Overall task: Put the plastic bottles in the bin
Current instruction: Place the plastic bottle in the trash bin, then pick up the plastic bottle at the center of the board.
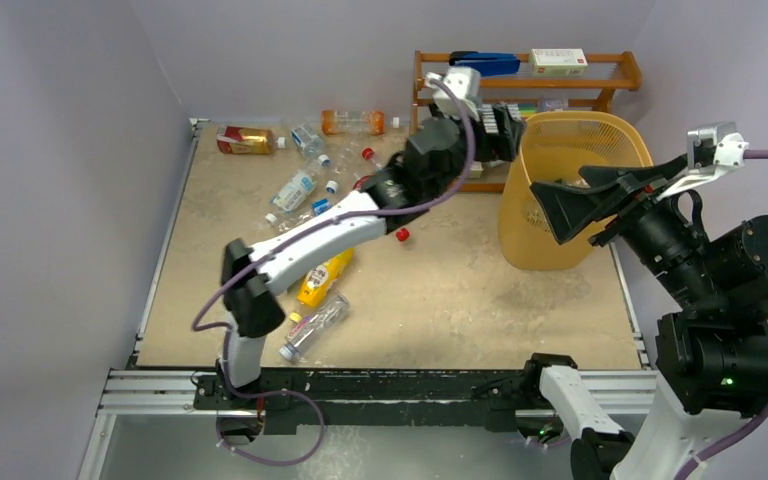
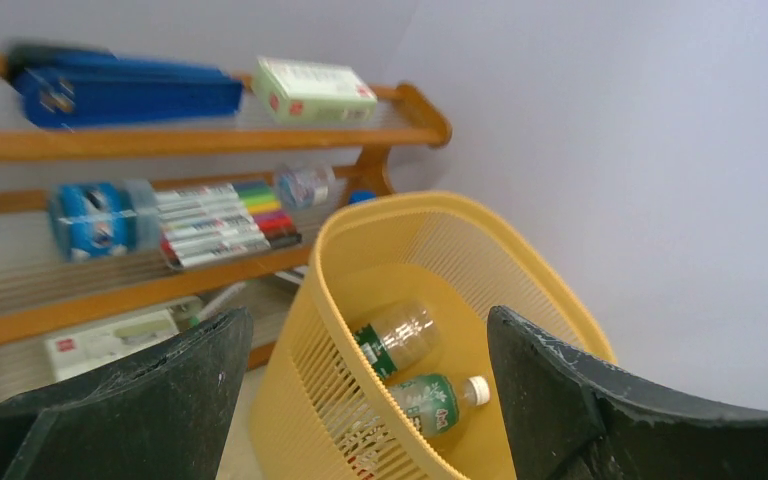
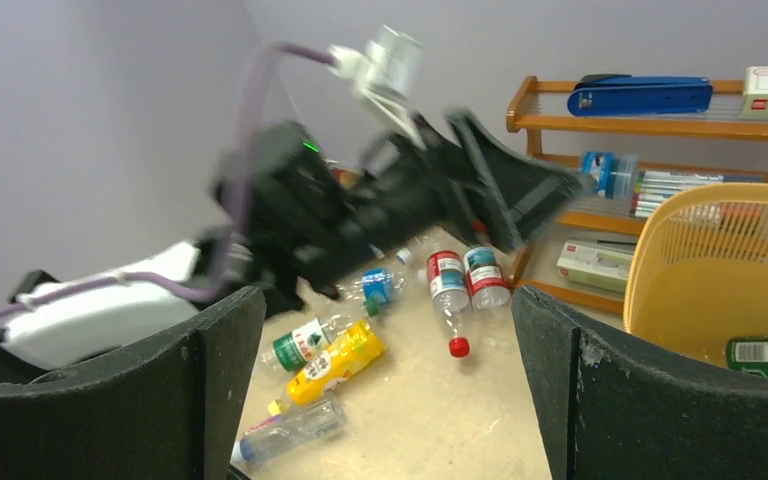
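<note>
The left pincer hangs in the air just left of the yellow bin, which stands at the far right corner of the worktop, just in front of the wooden shelf rack. Its jaws stand wide apart with nothing between them, and the left wrist view looks straight past them into the bin. Two clear bottles with green labels lie on the bin's floor, one above the other (the lower one has a white cap). The right pincer hovers in the air at the bin's near side, also spread wide and holding nothing. The rest of the plastic bottles are scattered over the left half of the worktop: a yellow bottle and a clear one near the front under the left arm, an amber one and an orange one along the far edge, and several clear ones between them. A blue stapler and a white box sit on the rack's top shelf.
</note>
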`<state>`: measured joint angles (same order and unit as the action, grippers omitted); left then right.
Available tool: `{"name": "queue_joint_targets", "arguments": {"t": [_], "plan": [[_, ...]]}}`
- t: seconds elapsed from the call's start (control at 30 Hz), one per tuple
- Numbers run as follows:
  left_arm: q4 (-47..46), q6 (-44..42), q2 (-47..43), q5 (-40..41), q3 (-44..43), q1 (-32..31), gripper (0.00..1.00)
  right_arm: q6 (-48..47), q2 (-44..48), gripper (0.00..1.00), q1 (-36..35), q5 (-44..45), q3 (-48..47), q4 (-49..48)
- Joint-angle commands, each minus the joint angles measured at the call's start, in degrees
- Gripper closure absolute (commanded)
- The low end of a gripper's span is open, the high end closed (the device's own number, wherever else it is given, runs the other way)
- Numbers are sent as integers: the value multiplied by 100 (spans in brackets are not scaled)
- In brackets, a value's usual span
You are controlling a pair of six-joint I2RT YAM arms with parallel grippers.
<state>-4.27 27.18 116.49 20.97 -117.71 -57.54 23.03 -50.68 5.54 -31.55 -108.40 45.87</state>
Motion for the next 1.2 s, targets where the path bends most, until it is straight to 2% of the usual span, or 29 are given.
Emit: {"name": "queue_joint_targets", "arguments": {"t": [0.0, 0.27, 0.47, 0.73, 0.97, 1.07, 1.17], "plan": [[576, -83, -1662, 0, 343, 152, 14, -124, -188, 4, -17, -413, 192, -457], [1551, 351, -3842, 824, 2472, 206, 13, -117, -408, 4, -18, -1081, 1583, -1411], [2522, 846, -4796, 1543, 3486, 208, 13, -64, -773, 4, -237, -1050, 2165, -1978], [3686, 1415, -5336, 2060, 4029, 209, 14, 225, -1320, 5, -2480, 738, 2411, -2523], [4184, 1949, -5863, 2221, 4479, 213, 14, 283, -2181, 5, -4182, 2346, 2591, -2838], [4268, 2084, -6090, 2199, 4646, 208, 14, 236, -2706, 6, -4625, 3095, 2636, -2940], [4356, 2210, -6244, 2098, 4796, 210, 15, 149, -3179, 10, -4711, 3454, 2756, -3134]]}}
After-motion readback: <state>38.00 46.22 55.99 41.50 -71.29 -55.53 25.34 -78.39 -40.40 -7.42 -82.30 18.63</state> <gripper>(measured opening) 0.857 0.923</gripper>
